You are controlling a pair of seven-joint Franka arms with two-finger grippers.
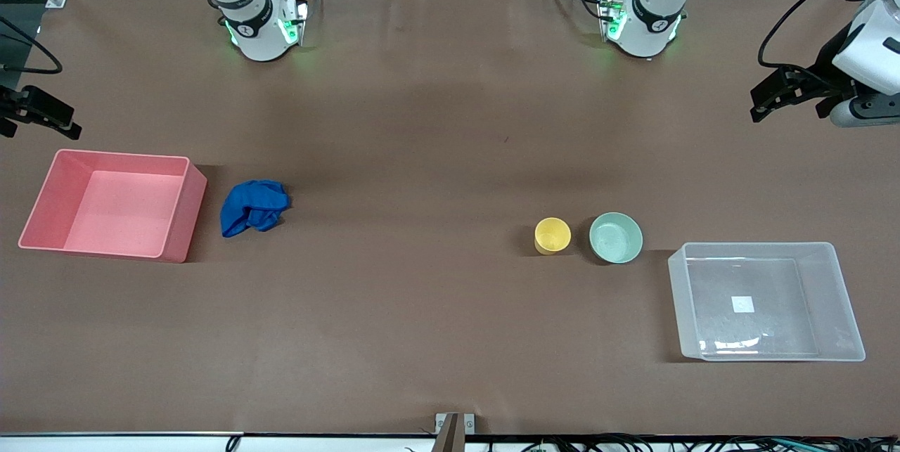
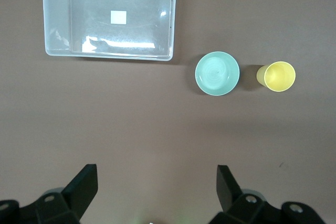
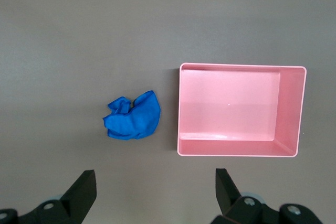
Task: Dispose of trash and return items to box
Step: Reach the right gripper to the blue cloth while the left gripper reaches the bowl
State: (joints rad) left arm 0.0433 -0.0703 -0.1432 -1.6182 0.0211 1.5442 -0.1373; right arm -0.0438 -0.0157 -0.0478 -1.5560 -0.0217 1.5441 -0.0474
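The deep blue cloth wad [image 1: 253,207] lies on the table beside the pink bin, toward the right arm's end; it also shows in the right wrist view [image 3: 132,116]. The yellow cup [image 1: 553,235] and the mint-green bowl [image 1: 616,237] stand upright side by side, empty, beside the clear plastic box [image 1: 676,297], which is empty with a white sticker on its bottom. The left wrist view shows the cup [image 2: 279,76], bowl [image 2: 217,73] and box [image 2: 55,14]. My left gripper [image 1: 780,104] [image 2: 157,182] and right gripper [image 1: 39,121] [image 3: 156,182] hang open and empty, high over the table's ends.
The pink opaque bin [image 1: 176,209] stands empty at the right arm's end of the table and also shows in the right wrist view [image 3: 291,108]. Both arm bases stand along the table's edge farthest from the front camera. Brown table surface lies between the two groups.
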